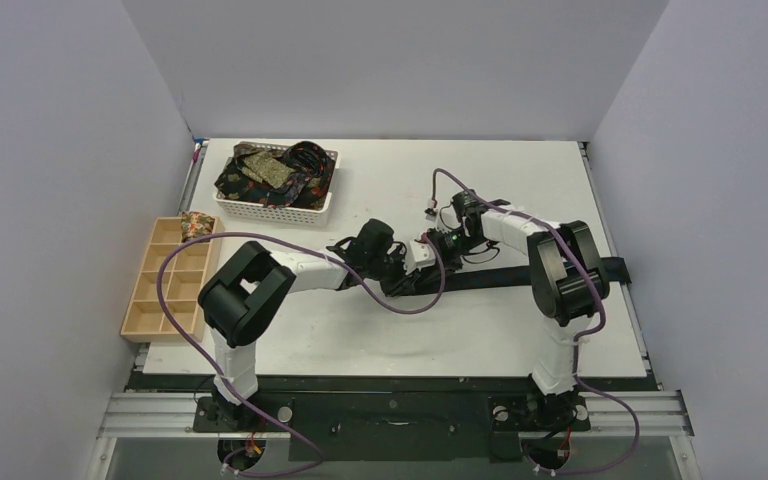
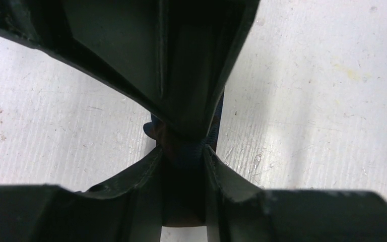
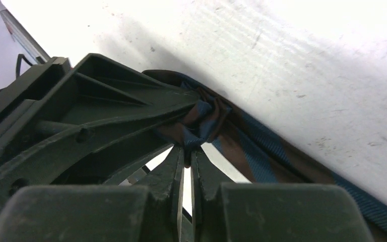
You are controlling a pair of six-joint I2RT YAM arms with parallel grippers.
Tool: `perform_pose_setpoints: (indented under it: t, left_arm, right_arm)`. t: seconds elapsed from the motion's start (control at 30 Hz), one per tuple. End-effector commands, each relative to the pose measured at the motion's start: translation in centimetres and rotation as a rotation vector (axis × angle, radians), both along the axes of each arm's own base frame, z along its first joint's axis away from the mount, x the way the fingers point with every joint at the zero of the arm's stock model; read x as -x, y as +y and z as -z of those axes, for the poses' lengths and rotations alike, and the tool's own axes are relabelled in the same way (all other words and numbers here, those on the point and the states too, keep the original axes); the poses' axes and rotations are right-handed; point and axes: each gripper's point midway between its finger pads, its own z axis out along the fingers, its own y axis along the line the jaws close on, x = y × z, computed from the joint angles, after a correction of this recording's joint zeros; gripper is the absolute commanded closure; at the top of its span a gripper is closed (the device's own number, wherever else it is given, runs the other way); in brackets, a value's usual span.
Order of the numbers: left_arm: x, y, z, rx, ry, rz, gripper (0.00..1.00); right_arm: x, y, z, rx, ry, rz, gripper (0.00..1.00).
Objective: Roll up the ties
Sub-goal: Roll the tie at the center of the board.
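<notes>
Left wrist: my left hand (image 2: 181,151) is letting go of the tie (image 2: 213,125) at its bunched end; right wrist: my right hand (image 3: 187,151) is clenched, tips at that bunch; remainder lies flat along the bench (image 3: 307,60).

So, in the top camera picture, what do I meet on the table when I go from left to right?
First the pale wooden tray → the white basket → the long dark tie lying flat.
</notes>
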Motion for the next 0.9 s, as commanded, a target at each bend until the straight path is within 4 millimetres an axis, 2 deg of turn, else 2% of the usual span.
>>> perform_pose_setpoints:
  t: [0.0, 0.1, 0.13, 0.2, 0.3, 0.37, 0.47, 0.53, 0.67, 0.77, 0.87]
  left_arm:
    - [2.2, 3.4, 3.9, -0.153, 0.108, -0.018, 0.65]
    - [1.8, 2.4, 1.8, -0.05, 0.1, 0.014, 0.42]
    - [0.9, 2.1, 0.3, 0.01, 0.063, 0.011, 0.39]
    - [0.6, 1.5, -1.7, 0.103, 0.036, 0.025, 0.33]
    - [0.1, 1.6, -3.0, 0.157, 0.009, 0.012, 0.3]
    - [0.2, 1.8, -3.0, 0.169, -0.003, 0.017, 0.28]
    - [0.5, 2.3, -2.0, 0.142, -0.03, 0.04, 0.26]
    - [0.2, 2.0, -1.7, 0.137, -0.038, 0.049, 0.23]
    - [0.1, 0.2, -1.2, 0.128, -0.03, 0.081, 0.13]
    - [0.1, -1.4, -1.1, 0.13, -0.034, 0.096, 0.11]
    - [-0.3, -1.8, 0.4, 0.101, -0.013, 0.069, 0.13]
  right_arm:
    - [-1.5, -2.0, 2.4, 0.095, -0.013, 0.002, 1.0]
    - [-0.6, -2.8, 4.0, 0.123, 0.035, -0.016, 1.0]
    - [-0.2, -3.2, 4.8, 0.137, 0.059, -0.02, 1.0]
    - [0.3, -3.8, 5.7, 0.158, 0.085, -0.029, 1.0]
    - [0.4, -4.6, 6.7, 0.178, 0.1, -0.031, 1.0]
    - [0.3, -5.0, 7.1, 0.187, 0.111, -0.027, 1.0]
    - [0.1, -5.1, 7.1, 0.192, 0.107, -0.034, 1.0]
    - [0.0, -5.0, 7.0, 0.192, 0.097, -0.04, 1.0]
    - [0.1, -4.6, 6.6, 0.187, 0.078, -0.06, 1.0]
    - [0.0, -4.2, 6.4, 0.179, 0.07, -0.067, 1.0]
    - [0.0, -4.0, 6.1, 0.169, 0.061, -0.071, 1.0]
